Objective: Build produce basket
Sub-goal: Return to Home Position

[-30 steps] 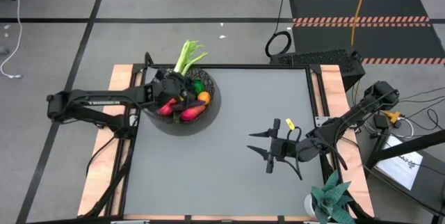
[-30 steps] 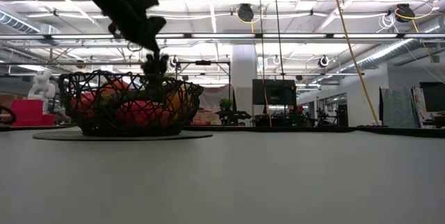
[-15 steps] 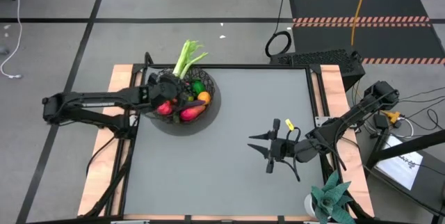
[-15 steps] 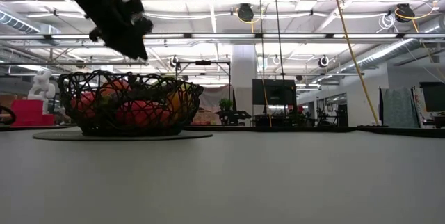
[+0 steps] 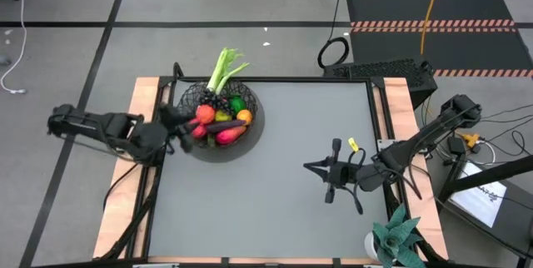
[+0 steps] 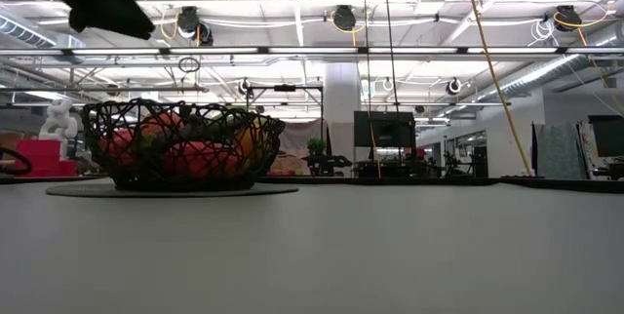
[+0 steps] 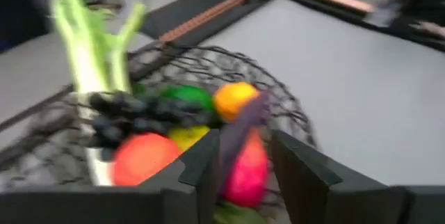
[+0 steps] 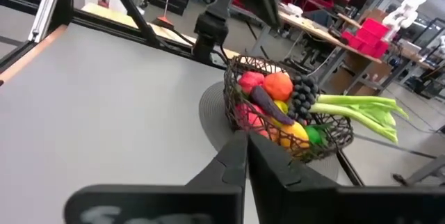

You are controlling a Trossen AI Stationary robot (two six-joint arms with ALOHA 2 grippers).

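The black wire basket [image 5: 218, 145] stands on a round dark mat at the table's far left. It holds the leek [image 5: 221, 71], whose leaves stick out over the far rim, plus grapes [image 5: 218, 101], a lime [image 5: 237, 104], an orange [image 5: 243, 116], an eggplant [image 5: 221, 124], a mango [image 5: 231, 135] and pink-red fruits [image 5: 205, 113]. My left gripper [image 5: 181, 125] hangs open and empty above the basket's left rim; the left wrist view shows its fingers [image 7: 243, 140] apart, with the produce beyond them. My right gripper [image 5: 306, 166] is shut and empty over the table's right half, pointing at the basket [image 8: 292, 113].
A spiky teal plant in a white pot [image 5: 398, 239] stands at the near right corner, beside the right arm. Grey tabletop [image 5: 258, 201] stretches between the basket and the right gripper. In the low view the basket [image 6: 180, 148] stands far left, with the left gripper [image 6: 97, 2] above it.
My left gripper has risen from over the basket's middle and drawn back toward the table's left edge, with its arm folding back. The grapes now show in the basket where it hovered. My right gripper has shut and shifted slightly toward the right edge.
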